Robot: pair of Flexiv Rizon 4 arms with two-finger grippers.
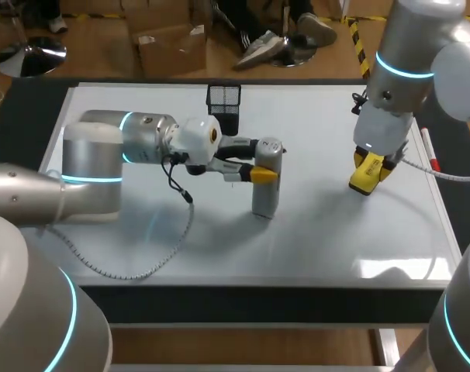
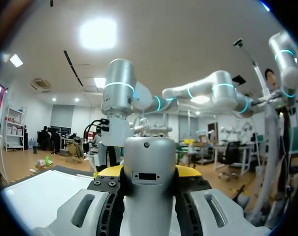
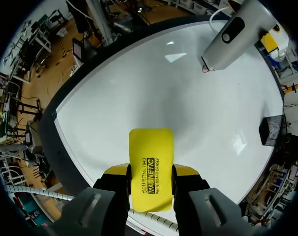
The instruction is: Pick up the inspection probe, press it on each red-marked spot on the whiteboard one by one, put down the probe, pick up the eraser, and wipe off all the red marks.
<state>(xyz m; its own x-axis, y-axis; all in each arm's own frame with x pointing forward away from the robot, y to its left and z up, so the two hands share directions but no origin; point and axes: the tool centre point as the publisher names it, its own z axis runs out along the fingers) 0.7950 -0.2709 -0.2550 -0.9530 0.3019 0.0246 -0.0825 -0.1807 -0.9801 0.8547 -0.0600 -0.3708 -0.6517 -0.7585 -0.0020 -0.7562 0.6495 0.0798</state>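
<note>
Our left gripper (image 1: 262, 174) clamps the probe (image 1: 266, 201) upright mid-whiteboard (image 1: 312, 248), and our right gripper (image 1: 368, 177) grips the eraser (image 3: 150, 162) at right; wiping seems due after the probe's work, needing the eraser pressed flat.

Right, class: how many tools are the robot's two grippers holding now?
2. The grey cylindrical inspection probe is upright over the whiteboard's middle in the left gripper; the yellow rectangular eraser is in the right gripper, near the board's right edge. No others are held.

Robot lab — desks (image 2: 208, 147), office chairs (image 2: 232, 153) beyond whiteboard (image 2: 45, 196).
</note>
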